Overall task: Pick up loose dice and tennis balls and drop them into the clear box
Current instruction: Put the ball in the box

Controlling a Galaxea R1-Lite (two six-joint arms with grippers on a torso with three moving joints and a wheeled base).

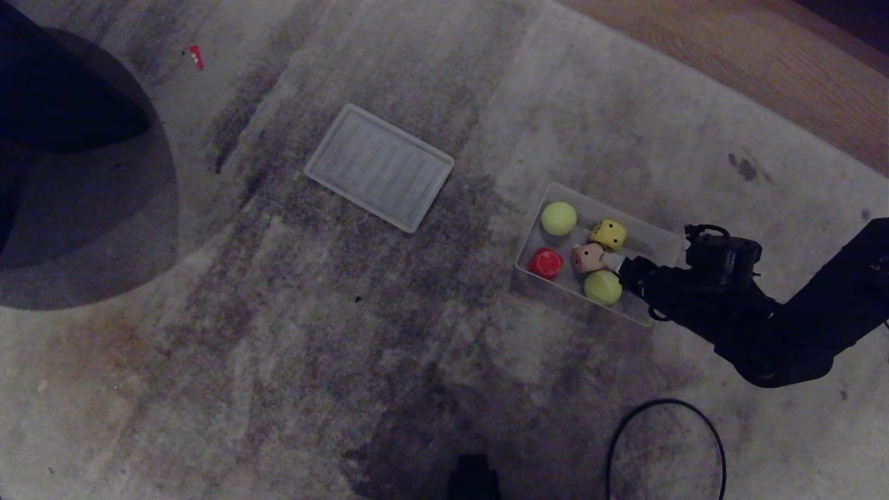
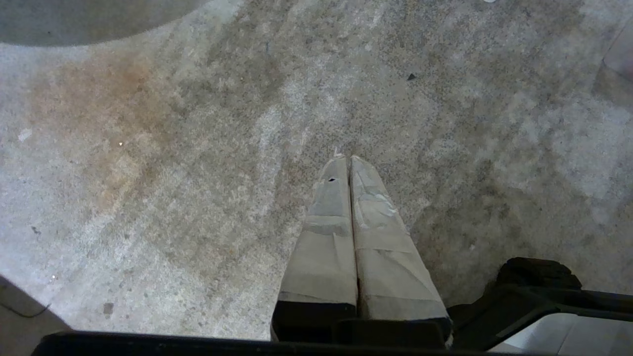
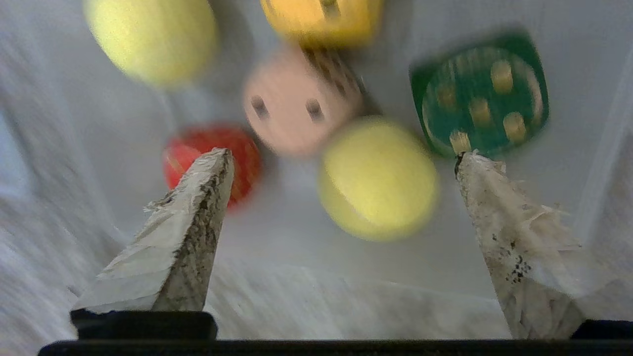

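A home living room, by the look of it: a worn, stained grey pile rug (image 1: 292, 333) covers the floor, warm wood-plank flooring (image 1: 764, 62) shows past its edge at one o'clock, and a dark rounded furniture piece (image 1: 62, 104) sits at ten o'clock.

My head view dim, bluish; big dark shadow (image 1: 83, 173) far left. Right wrist view bright, heavily motion-blurred; left wrist sharp.
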